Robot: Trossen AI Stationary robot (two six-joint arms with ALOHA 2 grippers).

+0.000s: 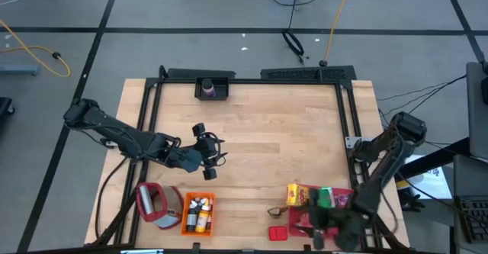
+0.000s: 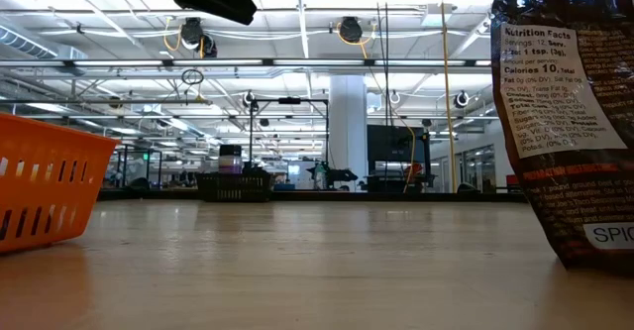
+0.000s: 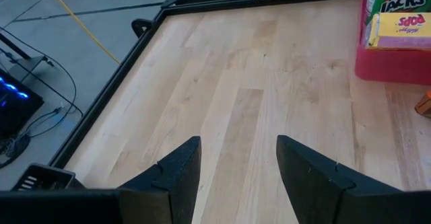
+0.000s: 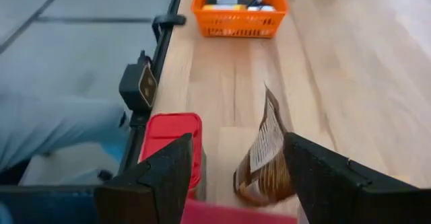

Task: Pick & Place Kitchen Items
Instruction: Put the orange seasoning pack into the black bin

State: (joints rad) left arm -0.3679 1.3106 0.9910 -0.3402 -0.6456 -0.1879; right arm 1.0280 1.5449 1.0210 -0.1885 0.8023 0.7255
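Brown spice pouch (image 4: 264,158) stands upright on the counter (image 1: 267,143), well to the side of the orange crate (image 1: 198,213), on the counter edge they share. It looks light and soft: a thin, crinkly foil-like bag with loose contents, likely to buckle or slide out if pinched at a corner. By my judgement the safest hold is across its flat faces, low to mid-body where the fill gives it some bulk. Its back panel reads "Nutrition Facts" and "Calories 10", with the letters "SPIC" on a pale band lower down (image 2: 606,233); the finer lines are too small to read. The right gripper (image 4: 237,143) sits low just past the pouch from the crate, its fingers apart with the pouch in the gap ahead of them and not clamped. A red box (image 4: 172,138) lies just beside the pouch, at the counter's very edge. Farther from the crate than the pouch, a pink-red tray (image 3: 394,64) carries a green cereal box lettered "Apple Jacks" (image 3: 399,1) and a yellow box (image 3: 401,30) whose upside-down writing seems to say "Pops"; these stiff cartons should handle easily by their broad sides. The crate itself holds small bottles (image 1: 200,208). The left gripper (image 3: 239,143) waits over bare counter just behind the crate, fingers apart and holding nothing.
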